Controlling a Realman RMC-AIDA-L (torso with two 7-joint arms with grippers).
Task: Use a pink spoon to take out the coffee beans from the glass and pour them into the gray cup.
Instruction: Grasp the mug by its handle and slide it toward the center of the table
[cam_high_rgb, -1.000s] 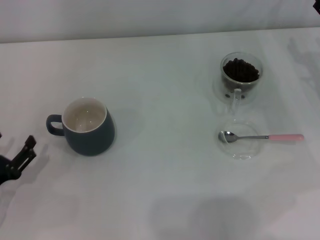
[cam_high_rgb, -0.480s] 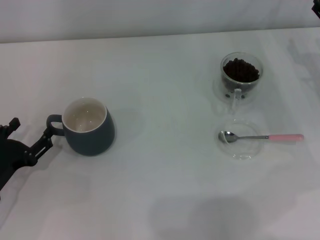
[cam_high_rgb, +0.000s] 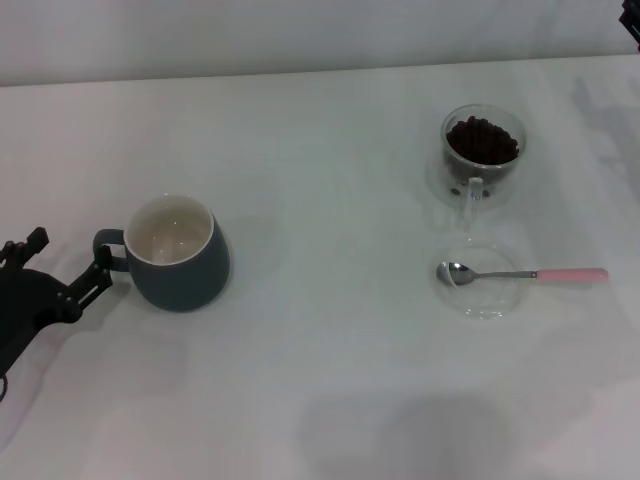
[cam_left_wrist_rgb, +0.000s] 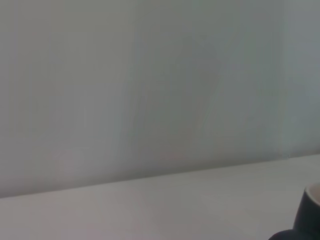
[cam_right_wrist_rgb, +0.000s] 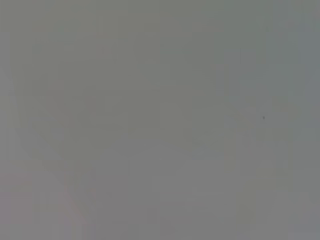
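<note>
The gray cup (cam_high_rgb: 178, 250) stands upright on the left of the table, its cream inside bare and its loop handle pointing left. My left gripper (cam_high_rgb: 68, 258) is open just left of that handle, one finger close to it, holding nothing. An edge of the gray cup (cam_left_wrist_rgb: 310, 215) shows in the left wrist view. At the right rear stands the glass (cam_high_rgb: 482, 165), filled with coffee beans (cam_high_rgb: 482, 140). In front of it lies the pink spoon (cam_high_rgb: 570, 274), its metal bowl resting in a flat dish. A dark sliver of my right gripper (cam_high_rgb: 634, 22) sits in the far right corner.
The flat clear glass dish (cam_high_rgb: 482, 300) under the spoon's bowl lies just in front of the glass. The white table (cam_high_rgb: 330, 330) ends at a pale wall along the back. The right wrist view shows only plain grey.
My left gripper has come in from the lower left towards the gray cup's handle. Cup, glass and spoon have not moved.
</note>
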